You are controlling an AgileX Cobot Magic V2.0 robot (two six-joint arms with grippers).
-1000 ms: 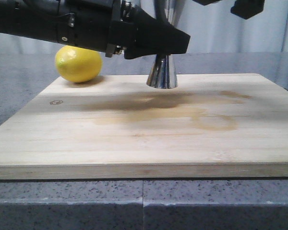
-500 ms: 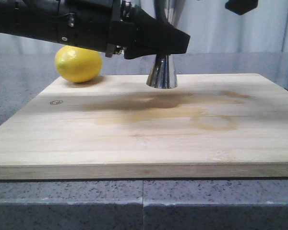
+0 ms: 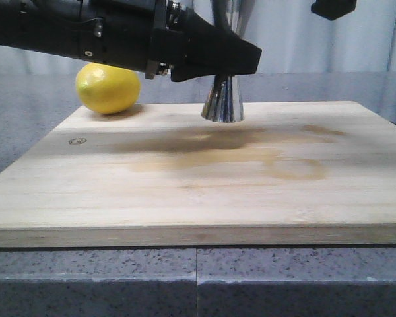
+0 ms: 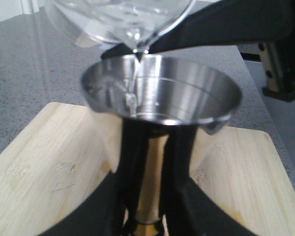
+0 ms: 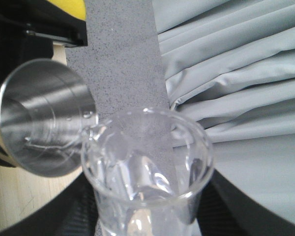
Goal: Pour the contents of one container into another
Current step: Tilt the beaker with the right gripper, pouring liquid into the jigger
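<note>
The steel jigger (image 3: 222,100) is held in the air above the wooden board (image 3: 198,191), its gold-banded waist between the fingers of my left gripper (image 4: 148,162), which is shut on it. Seen from the left wrist, the jigger's open top cup (image 4: 162,93) sits right under the tilted clear glass beaker (image 4: 119,19), and a thin stream (image 4: 134,73) runs from the beaker's lip into the cup. My right gripper (image 5: 147,219) is shut on the beaker (image 5: 147,162), whose lip overhangs the jigger's rim (image 5: 42,118). Only a black corner of the right gripper (image 3: 332,8) shows in the front view.
A yellow lemon (image 3: 107,88) lies at the board's back left corner, behind my left arm (image 3: 86,33). The board carries brownish stains (image 3: 277,162) near its middle. Speckled grey counter (image 3: 198,277) surrounds the board, with grey curtains (image 5: 236,73) behind.
Less of the right gripper shows at the top of the front view than one second ago; it has shifted up and a little left. The left arm, jigger and lemon have not moved.
</note>
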